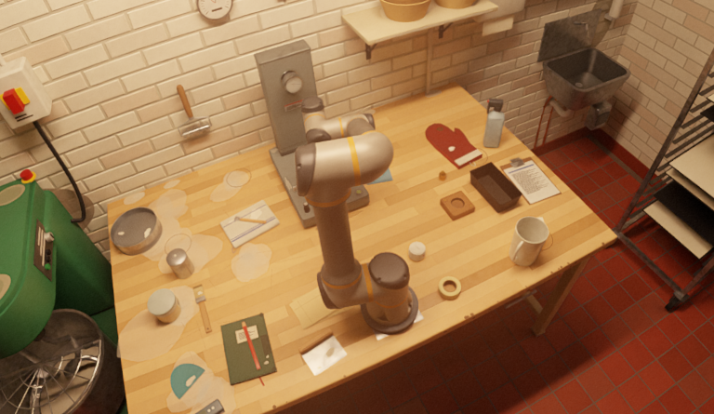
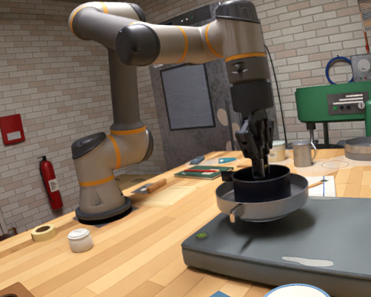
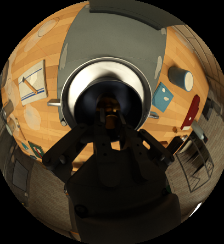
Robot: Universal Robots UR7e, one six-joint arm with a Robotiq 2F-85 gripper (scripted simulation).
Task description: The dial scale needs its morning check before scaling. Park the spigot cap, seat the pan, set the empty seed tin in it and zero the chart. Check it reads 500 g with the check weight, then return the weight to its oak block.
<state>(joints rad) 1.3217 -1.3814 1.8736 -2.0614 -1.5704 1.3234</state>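
Note:
The brass check weight [image 3: 110, 118] sits inside the dark seed tin [image 2: 261, 182], and only its top shows between the fingers in the wrist camera. The tin stands in the steel pan [image 2: 262, 200], which is seated on the grey dial scale [image 2: 292, 242]. The oak block [image 1: 457, 205] lies empty on the bench right of the scale, with a small white lidded jar [image 1: 417, 251] nearer the front. My gripper [image 2: 259, 170] reaches straight down into the tin and is closed on the check weight.
A dark rectangular tray [image 1: 495, 186] sits beside the oak block, with a clipboard [image 1: 531, 179], red oven mitt [image 1: 452, 144] and white mug [image 1: 528, 239] around it. A tape roll [image 1: 449, 287] lies near the arm's base. The scale's upright column [image 1: 287, 96] rises behind the pan.

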